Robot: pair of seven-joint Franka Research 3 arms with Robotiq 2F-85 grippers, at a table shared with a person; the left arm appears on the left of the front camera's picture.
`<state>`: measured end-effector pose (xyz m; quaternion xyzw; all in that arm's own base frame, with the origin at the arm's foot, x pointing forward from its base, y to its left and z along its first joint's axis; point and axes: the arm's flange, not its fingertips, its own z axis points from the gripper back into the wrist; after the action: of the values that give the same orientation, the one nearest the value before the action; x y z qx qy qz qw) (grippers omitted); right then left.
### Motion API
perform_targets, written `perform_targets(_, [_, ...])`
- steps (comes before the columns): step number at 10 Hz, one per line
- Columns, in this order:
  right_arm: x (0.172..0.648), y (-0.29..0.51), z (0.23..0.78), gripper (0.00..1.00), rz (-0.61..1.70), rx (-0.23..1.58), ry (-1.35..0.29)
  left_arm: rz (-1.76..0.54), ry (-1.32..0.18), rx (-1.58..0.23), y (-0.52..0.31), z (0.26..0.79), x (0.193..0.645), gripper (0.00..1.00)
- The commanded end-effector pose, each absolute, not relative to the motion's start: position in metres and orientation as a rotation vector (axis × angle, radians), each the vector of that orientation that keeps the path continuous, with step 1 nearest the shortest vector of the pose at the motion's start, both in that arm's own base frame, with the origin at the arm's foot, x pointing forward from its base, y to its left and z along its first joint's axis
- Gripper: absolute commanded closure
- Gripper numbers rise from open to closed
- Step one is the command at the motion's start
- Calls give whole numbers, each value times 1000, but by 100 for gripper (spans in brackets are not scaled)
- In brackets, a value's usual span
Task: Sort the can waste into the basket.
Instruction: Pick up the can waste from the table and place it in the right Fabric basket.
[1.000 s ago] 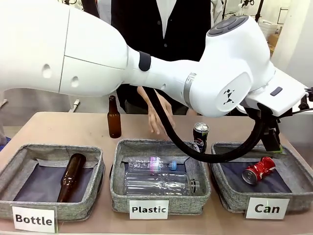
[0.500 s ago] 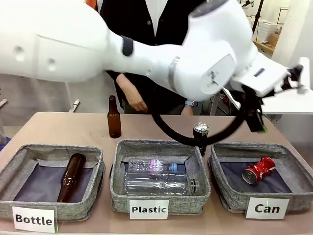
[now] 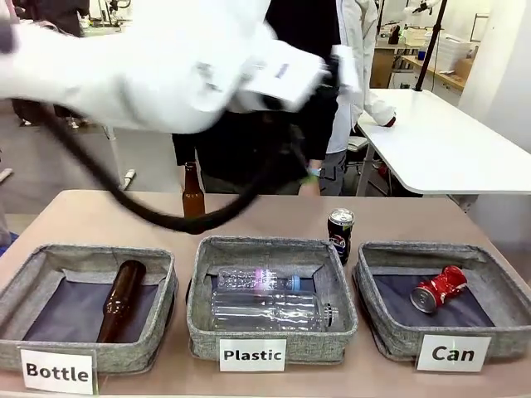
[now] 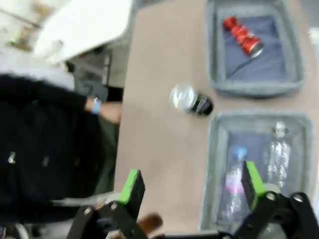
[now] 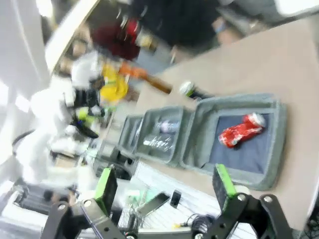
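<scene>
**One can binned, one still standing**

The dented red can (image 3: 440, 288) lies in the "Can" basket (image 3: 390, 338) at the near right corner of the worktop (image 3: 116, 220). The dark can (image 3: 340, 235) stands upright just behind the basket's far left corner. The left pincer (image 4: 192, 185) and right pincer (image 5: 164, 184) gape wide, both empty. The dark can looks light, thin-walled and slick, so a gentle mid-body grip seems best.

we see a tan table (image 3: 124, 220) carrying three grey woven baskets in a row along its near edge: the bottle basket (image 3: 25, 282) at the left, the plastic basket (image 3: 197, 315) in the middle, the can basket (image 3: 369, 319) at the right, each fronted by a white sign. behind them a brown glass bottle (image 3: 193, 195) stands upright. a black-blue can (image 3: 340, 235) stands upright just behind the gap between the plastic and can baskets.
</scene>
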<state>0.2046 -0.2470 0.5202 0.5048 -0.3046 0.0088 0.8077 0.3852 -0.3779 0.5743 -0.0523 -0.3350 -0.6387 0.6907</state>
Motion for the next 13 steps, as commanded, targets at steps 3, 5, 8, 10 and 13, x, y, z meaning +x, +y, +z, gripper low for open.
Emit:
perform_targets(3, [256, -119, 525, 0, 197, 1204, -436, -960, -806, -308, -159, 569, 333, 0])
perform_targets(5, [274, -65, 510, 0, 215, 1293, -332, -699, -721, -404, -76, 538, 326, 0])
perform_targets(8, [280, -31, 481, 0, 175, 1273, -218, -324, -647, -733, 6, 476, 326, 0])
perform_targets(10, [286, -35, 470, 0, 119, 1242, -234, -242, -690, -898, 25, 456, 332, 0])
perform_targets(13, [297, -45, 486, 0, 199, 1269, -225, -284, -637, -828, 39, 478, 353, 0])
